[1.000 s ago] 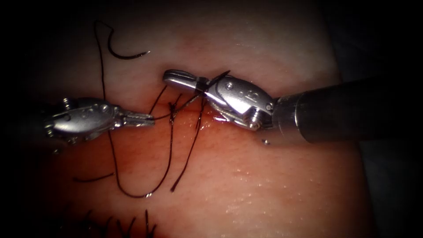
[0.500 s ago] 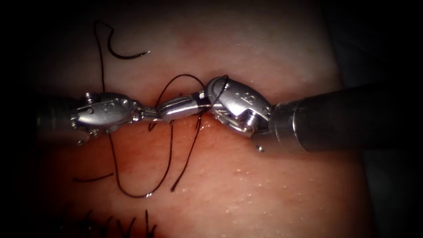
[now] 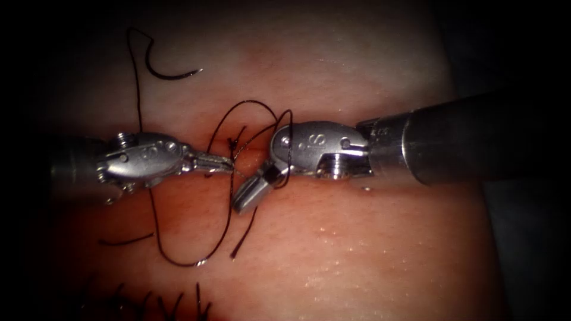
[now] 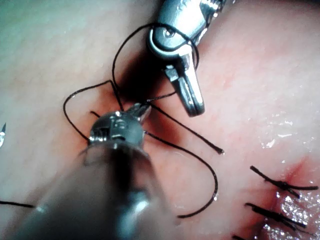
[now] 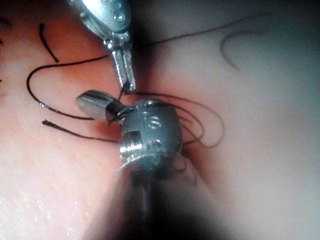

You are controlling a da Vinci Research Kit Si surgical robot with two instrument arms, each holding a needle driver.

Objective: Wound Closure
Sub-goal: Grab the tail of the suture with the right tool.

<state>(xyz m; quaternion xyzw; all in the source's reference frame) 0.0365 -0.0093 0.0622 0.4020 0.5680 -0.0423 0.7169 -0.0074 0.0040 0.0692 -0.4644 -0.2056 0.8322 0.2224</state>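
The curved needle [image 3: 172,74] lies loose on the pale tissue [image 3: 357,249], up and left of both tools, not in the tissue and held by neither. Its thread [image 3: 140,101] runs down past the left tool to a knot [image 3: 233,143] at the cut [image 3: 267,160]. My left tool [image 3: 225,163] is shut on the thread just beside the knot; its jaws [image 4: 141,111] meet the strand there. My right tool [image 3: 245,197] points down-left with jaws shut on nothing, and a loop of thread [image 3: 256,107] is wound round its wrist [image 5: 150,125].
Slack thread [image 3: 190,261] curls on the reddened tissue below the tools, with a loose end [image 3: 233,255]. Several earlier stitches with cut ends [image 3: 172,303] sit at the near left. Red fluid wets the tissue around the cut.
The right tool swung its jaws from pointing left to pointing down-left, and the thread loop now sits round its wrist. The left tool moved right, toward the knot.
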